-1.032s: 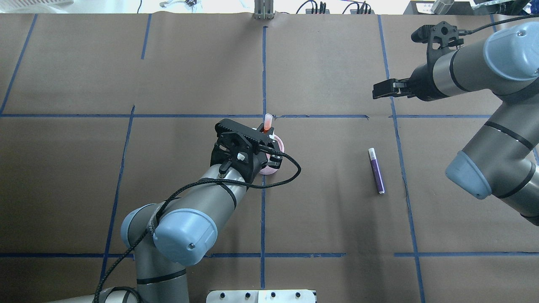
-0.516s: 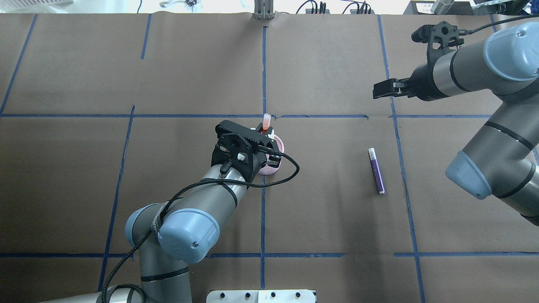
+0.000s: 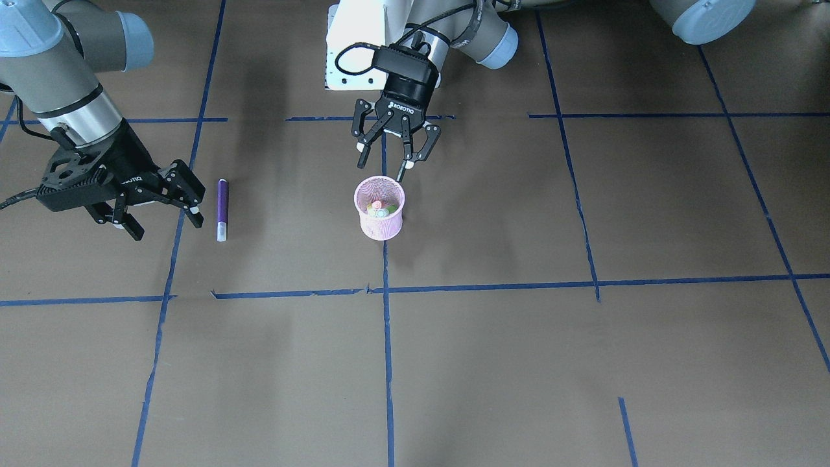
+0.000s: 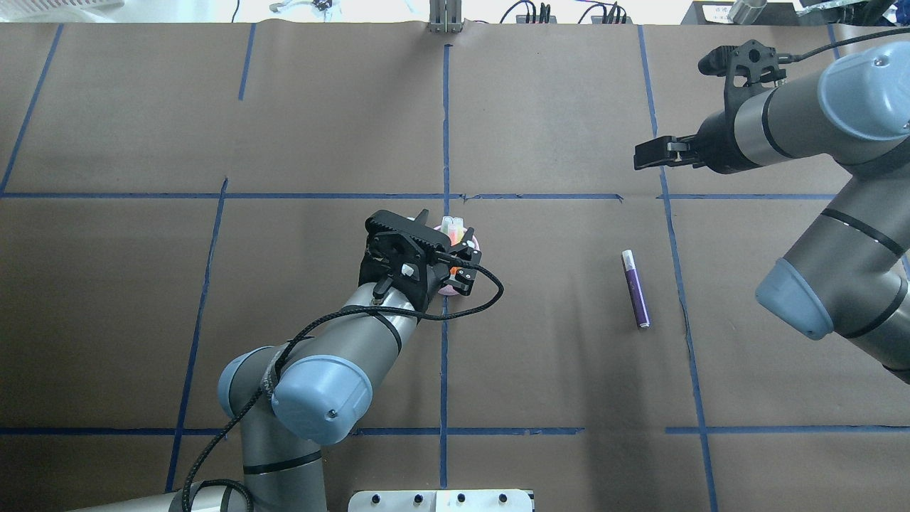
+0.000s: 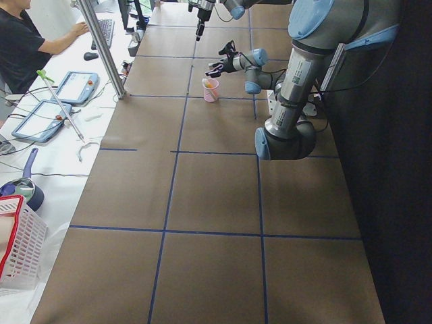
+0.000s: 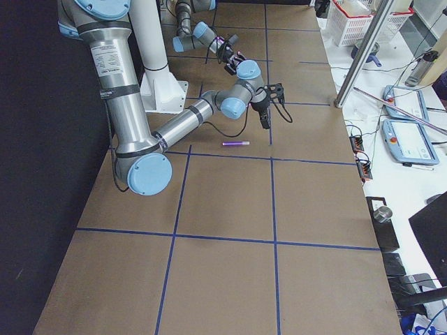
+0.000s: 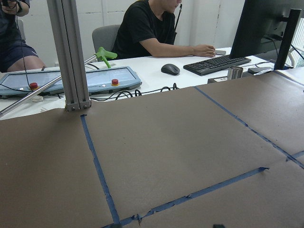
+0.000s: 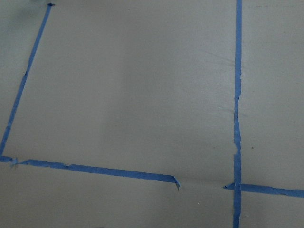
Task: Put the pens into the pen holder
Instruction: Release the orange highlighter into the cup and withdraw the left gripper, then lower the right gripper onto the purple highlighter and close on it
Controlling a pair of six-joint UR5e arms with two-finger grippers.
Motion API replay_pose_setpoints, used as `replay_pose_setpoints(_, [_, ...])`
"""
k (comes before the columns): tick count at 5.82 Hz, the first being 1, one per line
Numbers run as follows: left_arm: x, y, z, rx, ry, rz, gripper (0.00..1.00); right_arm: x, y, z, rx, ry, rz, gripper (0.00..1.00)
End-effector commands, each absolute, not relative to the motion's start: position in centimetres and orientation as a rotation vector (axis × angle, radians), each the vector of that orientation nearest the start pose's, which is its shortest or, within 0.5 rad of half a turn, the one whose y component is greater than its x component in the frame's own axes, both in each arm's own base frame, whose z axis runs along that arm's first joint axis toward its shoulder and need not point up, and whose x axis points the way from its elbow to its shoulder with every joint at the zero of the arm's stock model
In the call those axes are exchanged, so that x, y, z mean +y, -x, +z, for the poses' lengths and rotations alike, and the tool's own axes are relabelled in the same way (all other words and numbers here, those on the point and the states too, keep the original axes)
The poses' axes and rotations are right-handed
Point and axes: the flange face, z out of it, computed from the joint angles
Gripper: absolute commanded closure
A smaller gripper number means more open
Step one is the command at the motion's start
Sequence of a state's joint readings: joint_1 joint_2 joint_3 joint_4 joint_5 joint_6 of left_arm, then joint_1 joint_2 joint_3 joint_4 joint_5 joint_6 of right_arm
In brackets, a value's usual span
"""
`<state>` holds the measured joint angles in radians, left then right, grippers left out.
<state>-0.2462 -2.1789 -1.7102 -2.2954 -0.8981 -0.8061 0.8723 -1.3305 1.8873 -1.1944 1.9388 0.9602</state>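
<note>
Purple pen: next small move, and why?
Likely move the right gripper over the purple pen and lower it, jaws astride the barrel. It is open, empty and nearest; that pen is the only one lying on the table. The orange pen and green pen stand in the pen holder, with the left gripper open above it.

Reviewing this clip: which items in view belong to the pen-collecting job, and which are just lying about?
Job: pen holder; orange pen and green pen inside it; purple pen, lying outside it; left tool, open over the holder.
Lying about: keyboard; mouse; control tablet; white basket.
</note>
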Motion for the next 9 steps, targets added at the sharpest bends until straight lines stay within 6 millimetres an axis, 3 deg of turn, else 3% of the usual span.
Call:
replay_pose_setpoints(1, [-35.6,-53.9,15.8,0.929,-1.143,-0.073,0.0,-48.8,30.2,36.1,-0.877,-0.282,0.051,0.0])
replay_pose_setpoints(2, [-37.2,-53.0,21.0,0.861,-1.073,0.005,0.0,-48.9,32.5,33.1,-0.849,-0.121,0.021,0.0])
replay_pose_setpoints(3, [-39.5,-51.2,24.5,0.833,-1.017,0.037,0.0,-47.4,35.9,32.4,-0.794,-0.047,-0.026,0.0])
replay_pose_setpoints(4, [-41.0,-49.3,28.7,0.793,-0.961,0.063,0.0,-46.9,36.9,33.7,-0.778,-0.052,-0.146,0.02])
replay_pose_setpoints(5, [-42.9,-47.1,31.1,0.798,-0.879,0.094,0.0,-47.6,38.0,36.1,-0.782,0.058,-0.2,0.04])
replay_pose_setpoints(6, [-44.0,-45.5,32.5,0.811,-0.823,0.112,0.0,-48.4,39.3,37.7,-0.774,0.114,-0.199,0.05])
replay_pose_setpoints(8, [-43.9,-45.1,32.5,0.821,-0.819,0.107,0.0,-48.7,40.8,40.9,-0.735,0.167,-0.19,0.09])
replay_pose_setpoints(9, [-43.8,-45.0,32.2,0.825,-0.823,0.105,0.0,-48.8,41.7,41.4,-0.724,0.18,-0.188,0.12])
